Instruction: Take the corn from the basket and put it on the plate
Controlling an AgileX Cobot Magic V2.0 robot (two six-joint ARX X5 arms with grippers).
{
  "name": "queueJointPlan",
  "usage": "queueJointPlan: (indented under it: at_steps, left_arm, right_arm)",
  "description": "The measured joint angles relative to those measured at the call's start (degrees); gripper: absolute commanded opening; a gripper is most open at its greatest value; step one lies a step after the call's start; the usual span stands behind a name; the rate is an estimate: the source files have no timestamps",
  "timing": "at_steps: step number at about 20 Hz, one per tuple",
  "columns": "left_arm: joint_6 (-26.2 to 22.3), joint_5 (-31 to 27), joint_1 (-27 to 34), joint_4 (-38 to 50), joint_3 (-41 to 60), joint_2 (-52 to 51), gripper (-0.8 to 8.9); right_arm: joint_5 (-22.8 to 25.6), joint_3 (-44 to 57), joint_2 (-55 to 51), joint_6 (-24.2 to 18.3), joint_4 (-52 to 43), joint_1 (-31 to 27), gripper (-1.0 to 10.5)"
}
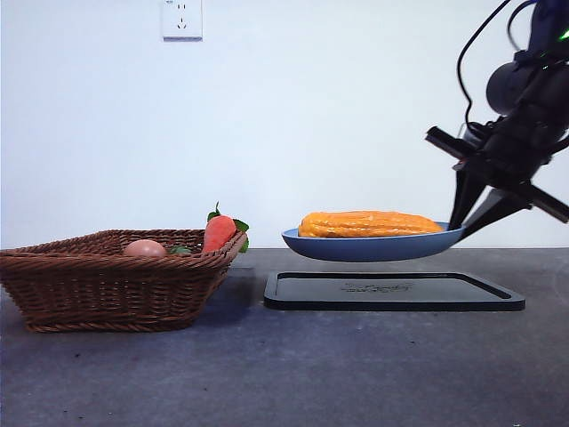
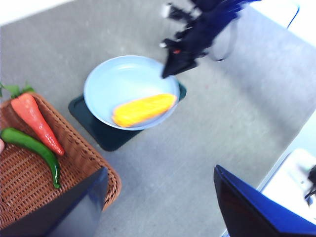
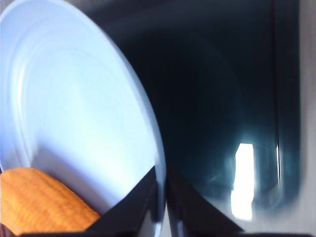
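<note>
the low brown woven wicker basket stands on the grey counter and holds a small brown egg, a red-orange carrot with green leaves and a long green pepper. the left end effector is spread apart, empty, above the basket's 3 o'clock corner. the long ridged orange-yellow corn is judged stiff, light and liable to roll; it lies in the shallow light-blue plate, which is held above the flat black tray. the right end effector is clamped on the plate's rim at 3 o'clock.

Plain white wall with a socket high up, behind a grey tabletop.
</note>
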State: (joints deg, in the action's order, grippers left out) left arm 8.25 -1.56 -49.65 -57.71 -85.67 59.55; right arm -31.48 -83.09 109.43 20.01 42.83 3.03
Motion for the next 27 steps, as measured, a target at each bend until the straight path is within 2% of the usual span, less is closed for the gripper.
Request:
queueJointPlan:
  at_steps: [4,11,12,16,20,23,27]
  left_arm:
    - [1.2,0.0,0.0,0.0,0.0,-3.1,3.52]
    - [1.6,0.0,0.0,0.1,0.0,-4.1,3.52]
    - [1.6,0.0,0.0,0.1,0.0,-4.1,3.52]
    - [1.6,0.0,0.0,0.1,0.0,-4.1,3.52]
    - [1.6,0.0,0.0,0.1,0.0,-4.1,3.52]
    - [1.6,0.0,0.0,0.1,0.0,-4.1,3.52]
    - [1.4,0.0,0.0,0.1,0.0,-4.0,3.34]
  right_arm:
    - [0.0,-6.7,7.1,0.0,-0.1,-0.2,0.0]
    - [1.5,-7.4,10.5,-0.7,-0.4,-0.2,0.0]
    - [1.5,-7.4,10.5,-0.7,-0.2,-0.2,0.2]
    - [3.2,-7.5,10.5,-1.5,2.7,-0.2,2.2]
    - [3.0,-7.7,10.3,-3.9,3.2,-0.5,2.3]
    - [3.1,-7.8,5.7,-5.8,4.7,-1.6,2.3]
    - [1.6,-8.3,-6.7,-9.3,6.8,-2.6,2.3]
